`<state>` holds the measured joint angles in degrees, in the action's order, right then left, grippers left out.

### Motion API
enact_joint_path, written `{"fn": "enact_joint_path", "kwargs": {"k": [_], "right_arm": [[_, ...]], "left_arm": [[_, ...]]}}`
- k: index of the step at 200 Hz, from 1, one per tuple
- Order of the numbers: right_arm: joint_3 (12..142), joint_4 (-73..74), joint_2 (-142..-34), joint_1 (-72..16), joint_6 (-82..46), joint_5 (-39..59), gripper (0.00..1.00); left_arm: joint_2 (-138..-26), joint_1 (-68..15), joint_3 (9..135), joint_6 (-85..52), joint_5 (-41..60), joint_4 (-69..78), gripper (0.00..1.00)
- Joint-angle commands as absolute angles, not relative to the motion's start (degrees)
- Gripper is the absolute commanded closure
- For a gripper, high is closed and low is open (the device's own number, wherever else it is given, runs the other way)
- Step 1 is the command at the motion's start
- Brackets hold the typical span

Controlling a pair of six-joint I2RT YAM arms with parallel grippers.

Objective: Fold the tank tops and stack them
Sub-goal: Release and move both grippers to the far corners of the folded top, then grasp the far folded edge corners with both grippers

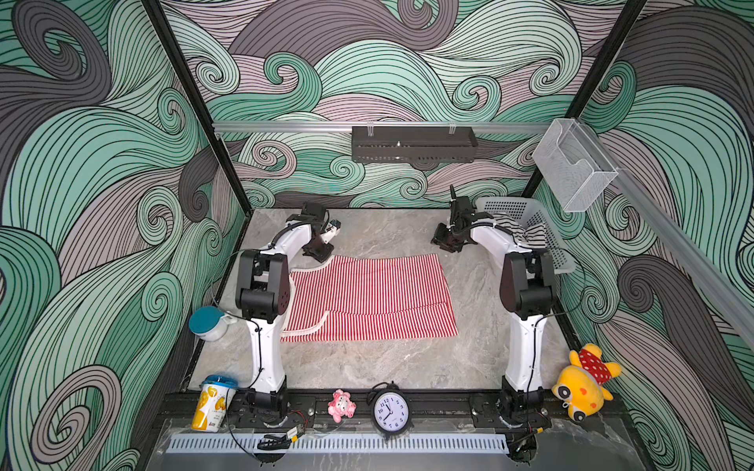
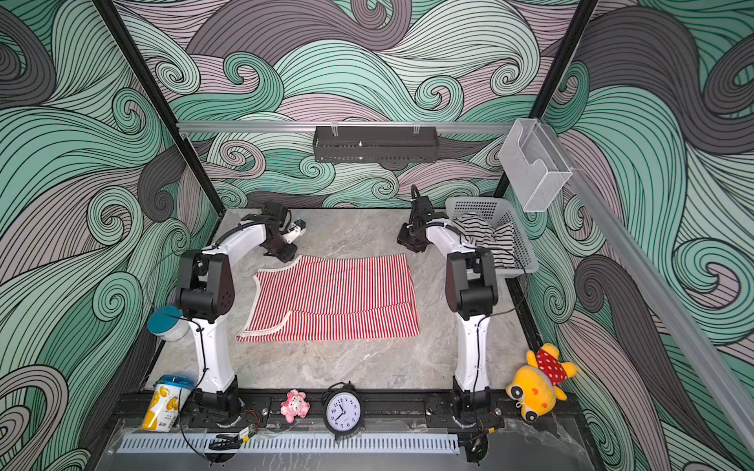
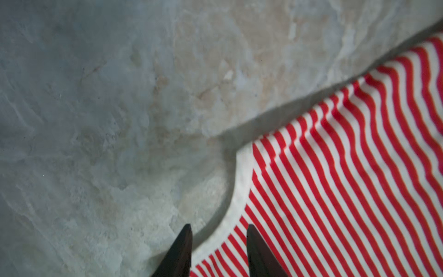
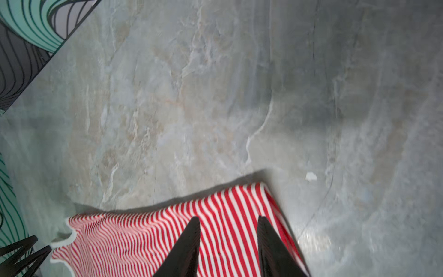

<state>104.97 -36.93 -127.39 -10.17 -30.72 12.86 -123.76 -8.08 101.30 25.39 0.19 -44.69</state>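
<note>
Wave-patterned walls (image 1: 408,61) enclose a grey marbled worktop (image 1: 367,367) where the red-and-white tank top (image 1: 367,297) lies mid-worktop, apparently folded once; the black-and-white tank top (image 1: 534,236) sits crumpled in the far-right-corner basket (image 1: 510,206), nothing stacked yet, while the left pincer (image 3: 219,226) and right pincer (image 4: 229,218) hover part-open and empty over the red top's far edge.

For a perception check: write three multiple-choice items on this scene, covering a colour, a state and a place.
1. The tank top on the table is striped: A blue-white; B red-white; C green-yellow.
2. The left gripper is: A open; B shut on cloth; C out of view.
3. The black-and-white tank top lies: A on the table; B in the left gripper; C in the white basket.
B: red stripes show. A: its fingers stand apart. C: it is heaped in the basket.
</note>
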Motion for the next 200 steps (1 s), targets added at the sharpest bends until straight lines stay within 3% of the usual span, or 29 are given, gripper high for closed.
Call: {"fn": "enact_joint_path", "kwargs": {"k": [1,37,118,200], "right_arm": [[109.8,-42.8,-131.0,-9.3,-28.8,14.5,0.60],[113.7,-44.5,-135.1,-9.2,-28.0,15.6,0.61],[109.6,-43.6,-135.1,-9.3,-26.9,13.9,0.67],[111.2,-43.0,-135.8,-9.2,-25.6,15.2,0.95]], "left_arm": [[-128.2,-7.7,107.8,22.2,3.3,-48.9,0.60],[-130.6,-7.7,110.7,19.9,6.8,-49.6,0.60],[-130.5,-7.7,110.0,17.5,8.5,-48.9,0.60],[-131.4,-7.7,111.0,15.6,11.3,-49.6,0.59]]}}
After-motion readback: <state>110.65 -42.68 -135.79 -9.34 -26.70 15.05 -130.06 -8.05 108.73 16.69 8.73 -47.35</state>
